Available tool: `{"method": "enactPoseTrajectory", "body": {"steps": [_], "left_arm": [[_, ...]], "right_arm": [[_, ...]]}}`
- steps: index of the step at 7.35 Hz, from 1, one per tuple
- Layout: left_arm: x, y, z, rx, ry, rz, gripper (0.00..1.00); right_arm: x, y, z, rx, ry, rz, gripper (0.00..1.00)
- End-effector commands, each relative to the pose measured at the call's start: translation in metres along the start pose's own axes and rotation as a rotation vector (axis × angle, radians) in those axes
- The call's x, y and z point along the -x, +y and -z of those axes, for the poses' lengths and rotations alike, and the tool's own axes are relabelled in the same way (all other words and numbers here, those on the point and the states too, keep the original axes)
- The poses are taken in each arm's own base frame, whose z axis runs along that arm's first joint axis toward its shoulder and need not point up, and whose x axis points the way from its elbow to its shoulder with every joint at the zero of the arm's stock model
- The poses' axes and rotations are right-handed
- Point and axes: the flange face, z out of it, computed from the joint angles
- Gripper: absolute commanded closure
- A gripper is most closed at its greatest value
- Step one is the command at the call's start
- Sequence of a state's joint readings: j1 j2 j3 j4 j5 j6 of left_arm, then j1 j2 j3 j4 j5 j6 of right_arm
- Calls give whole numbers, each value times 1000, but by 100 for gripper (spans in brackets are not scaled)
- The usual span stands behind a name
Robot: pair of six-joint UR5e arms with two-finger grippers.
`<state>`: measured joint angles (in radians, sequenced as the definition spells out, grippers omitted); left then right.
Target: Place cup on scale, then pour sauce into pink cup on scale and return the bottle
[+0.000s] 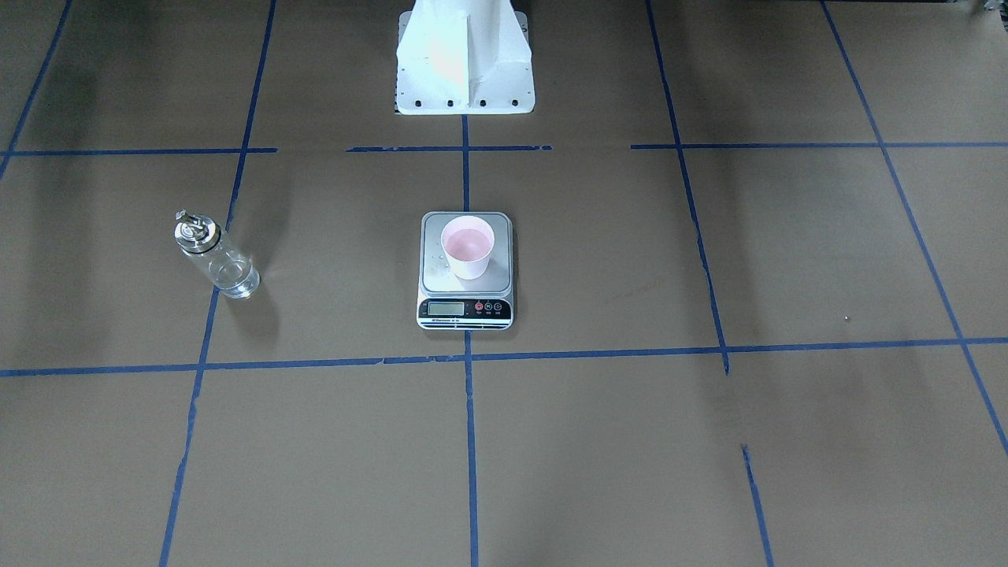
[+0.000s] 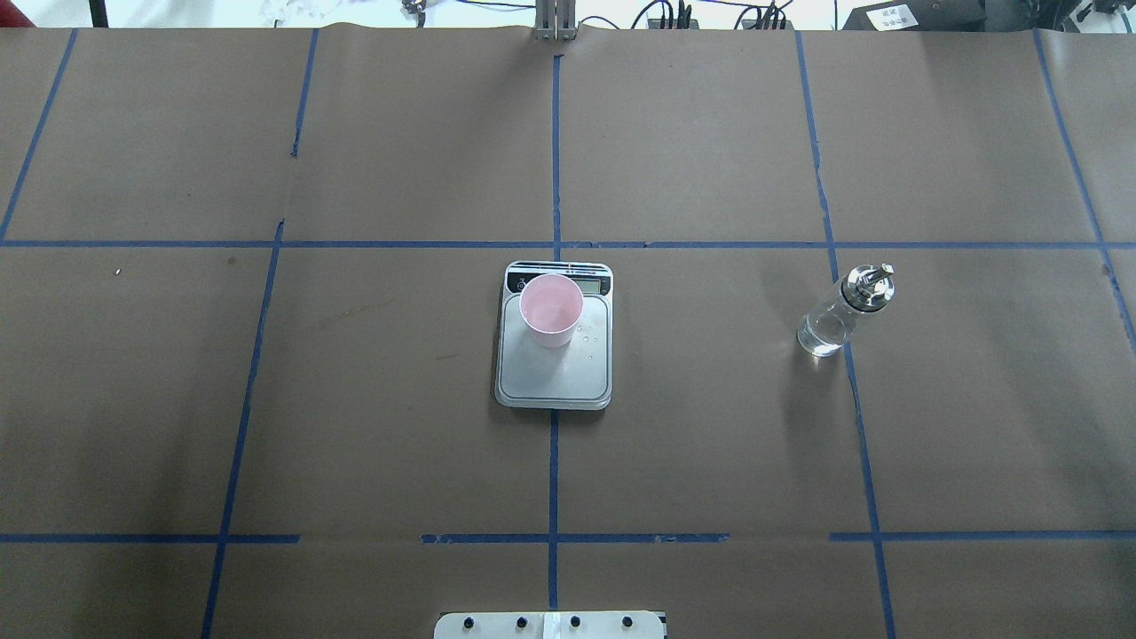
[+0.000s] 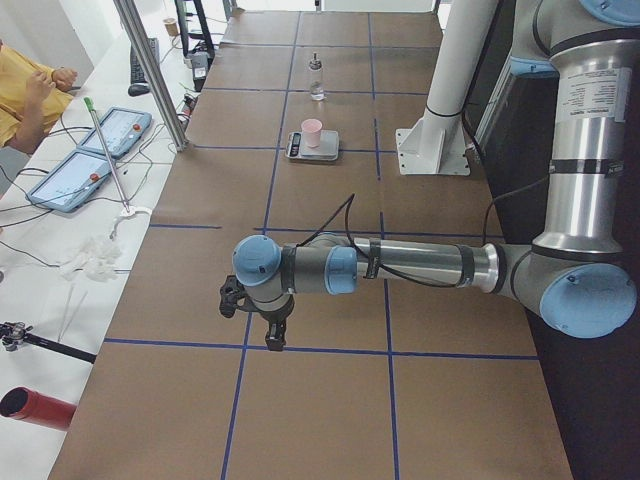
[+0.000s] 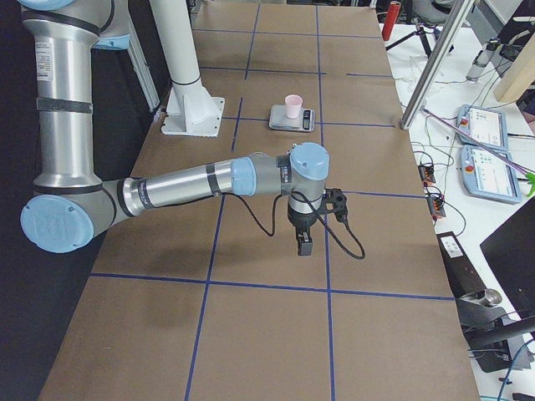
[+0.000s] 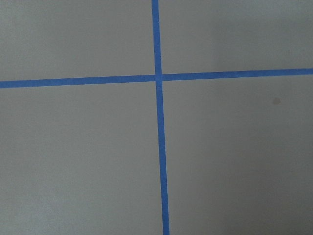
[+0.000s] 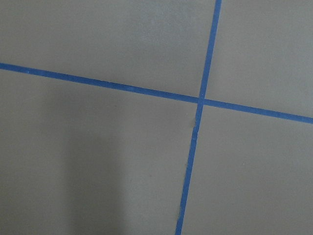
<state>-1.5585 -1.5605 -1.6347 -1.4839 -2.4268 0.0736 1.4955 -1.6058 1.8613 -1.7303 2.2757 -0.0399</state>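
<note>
My left claw (image 3: 275,342) hung over the brown table (image 1: 709,441) at its left end, pointing down, on an arm stretched out low and level. It showed only small and from the side, but it was fully open, and nothing showed in it. My right claw (image 4: 304,247) hung the same way at the right end, above a blue tape line (image 4: 328,251), and it was fully open too, with nothing showing in it. Both claws were well apart from the task's things. The scale (image 1: 435,268) lay flat at the middle of the table, on the centre tape line, with its display on the side away from my base. The cup (image 1: 468,246) stood upright on the steel platform, open end up, with a few small drops on the metal just beside it. I could not tell how much was in the cup. The bottle (image 1: 216,260) stood upright on the table on my right side, on a tape line and well apart from the scale, with its silver cap and spout on top. The clear sauce (image 1: 235,277) showed through the glass. Each of my 2 wrist cameras saw only brown paper and 2 crossing tape lines.
</note>
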Motion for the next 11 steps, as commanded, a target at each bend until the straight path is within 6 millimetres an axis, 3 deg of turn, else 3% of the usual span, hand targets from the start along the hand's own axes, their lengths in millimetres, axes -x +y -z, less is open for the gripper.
{"method": "enactPoseTrajectory", "body": {"steps": [1,5,11], "left_arm": [[-2,-2,1,-4,1,-8,0],[-17,-11,16,-30,-5,-28,0],[-17,-13,19,-37,-12,-30,0]], "right_arm": [[0,-1,1,-2,2,1,0],[3,-4,3,-6,-11,3,0],[-7,10,-13,33,-42,-30,0]]}}
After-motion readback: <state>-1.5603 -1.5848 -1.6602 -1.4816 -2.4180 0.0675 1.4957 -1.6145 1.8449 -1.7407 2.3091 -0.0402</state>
